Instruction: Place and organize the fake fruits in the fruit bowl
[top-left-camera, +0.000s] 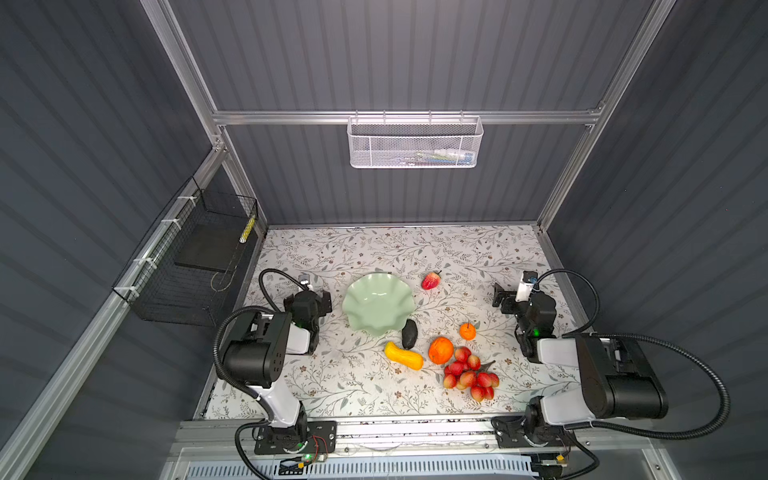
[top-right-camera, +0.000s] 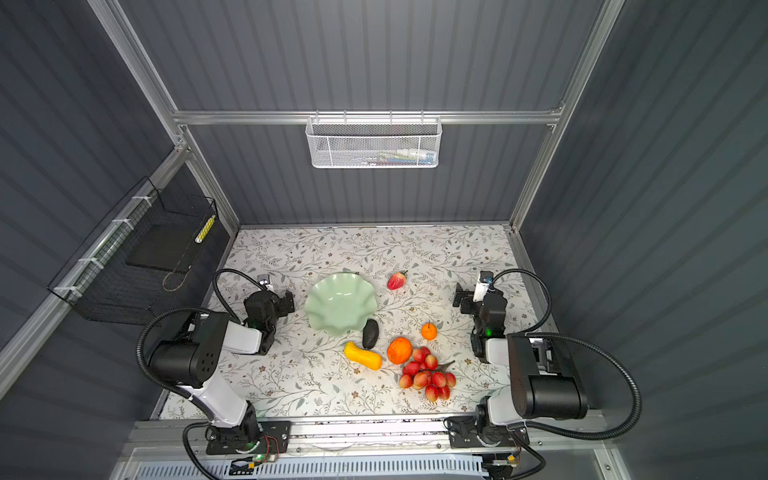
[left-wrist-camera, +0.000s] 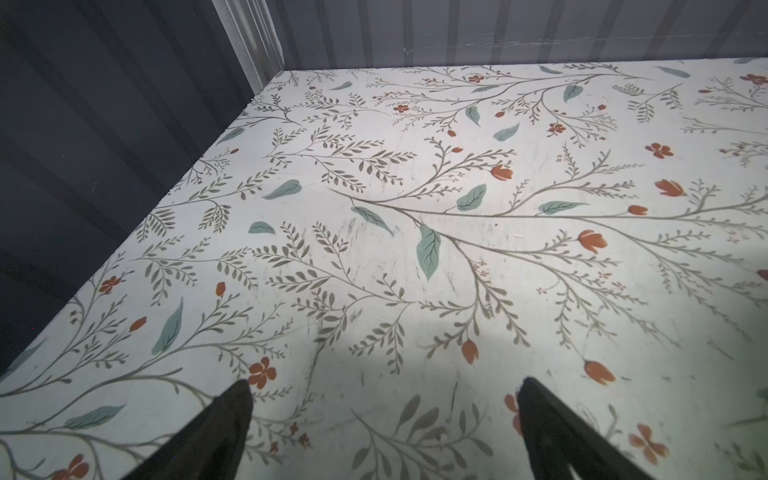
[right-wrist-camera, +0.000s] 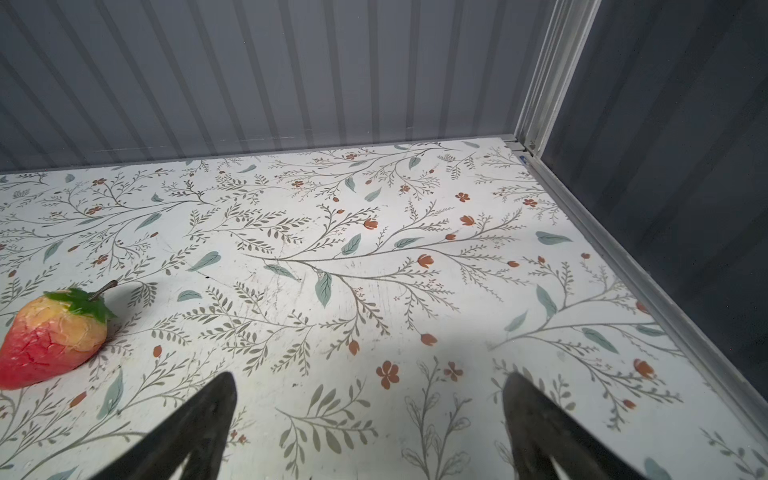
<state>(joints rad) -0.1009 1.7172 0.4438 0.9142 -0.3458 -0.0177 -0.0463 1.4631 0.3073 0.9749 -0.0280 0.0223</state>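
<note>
standing spread and empty, left fingers sit just beside the fruit bowl; right fingers, equally spread, have the strawberry lying between them and that bowl, stem end pointing forward like them

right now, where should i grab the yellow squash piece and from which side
The yellow squash piece lies flat and long, so come from above with the jaws across its short width. Probably grip nearer its yellow end: the avocado crowds its middle and the large orange its other end.
</note>
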